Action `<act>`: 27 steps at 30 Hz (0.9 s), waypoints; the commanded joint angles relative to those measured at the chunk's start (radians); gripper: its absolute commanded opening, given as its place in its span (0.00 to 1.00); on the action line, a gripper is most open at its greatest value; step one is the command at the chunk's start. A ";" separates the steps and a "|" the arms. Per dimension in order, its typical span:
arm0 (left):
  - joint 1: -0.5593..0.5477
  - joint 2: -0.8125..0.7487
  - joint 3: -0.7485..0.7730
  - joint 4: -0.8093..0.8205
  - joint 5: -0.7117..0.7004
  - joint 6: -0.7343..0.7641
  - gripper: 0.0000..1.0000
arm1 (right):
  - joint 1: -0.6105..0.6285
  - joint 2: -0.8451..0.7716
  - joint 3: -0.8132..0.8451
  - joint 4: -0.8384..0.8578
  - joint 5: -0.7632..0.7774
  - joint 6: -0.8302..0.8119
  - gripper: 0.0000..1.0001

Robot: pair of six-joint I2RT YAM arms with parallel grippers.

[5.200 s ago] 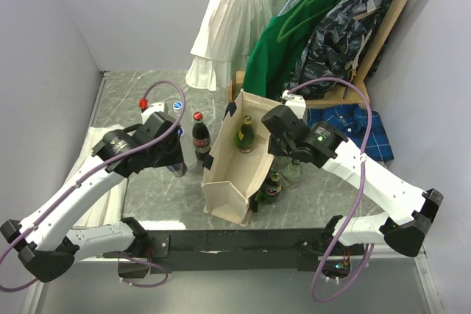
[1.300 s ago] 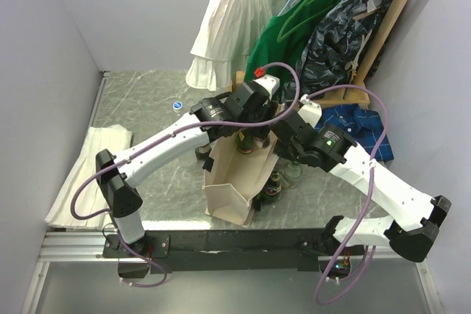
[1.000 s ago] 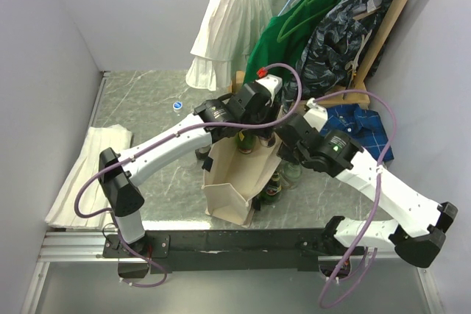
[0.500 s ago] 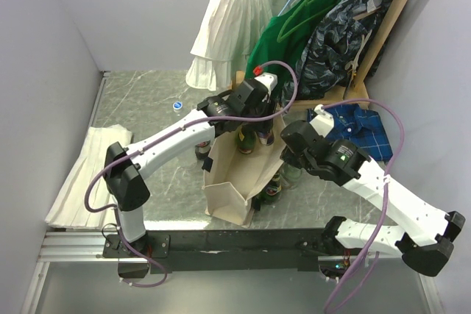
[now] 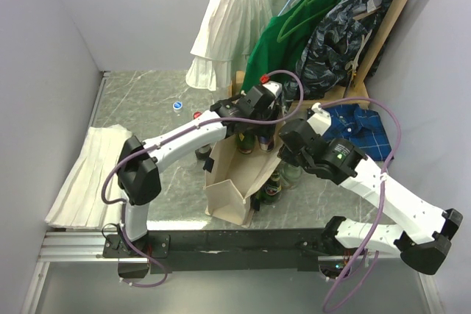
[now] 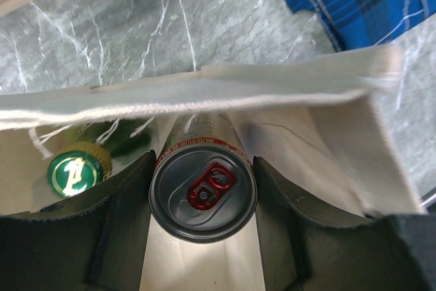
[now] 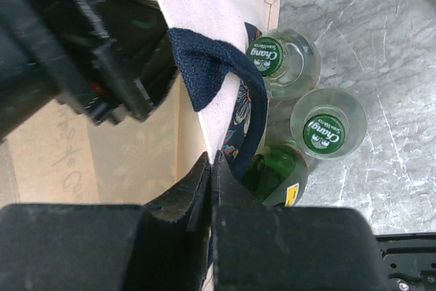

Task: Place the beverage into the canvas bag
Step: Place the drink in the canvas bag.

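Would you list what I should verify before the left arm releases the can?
1. Hold of the left gripper on the can: ok, clamped on both sides.
2. The can over the canvas bag opening: ok, inside the rim.
3. Pinch of the right gripper on the bag wall: ok, shut beside the navy handle.
4. The green bottle apart from the can: ok, beside it in the bag.
5. The can resting on the bag floor: cannot tell, hidden.
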 commanded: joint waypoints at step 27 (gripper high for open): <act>-0.011 0.130 0.117 0.076 -0.106 0.031 0.01 | 0.004 0.030 0.038 0.026 0.046 -0.014 0.01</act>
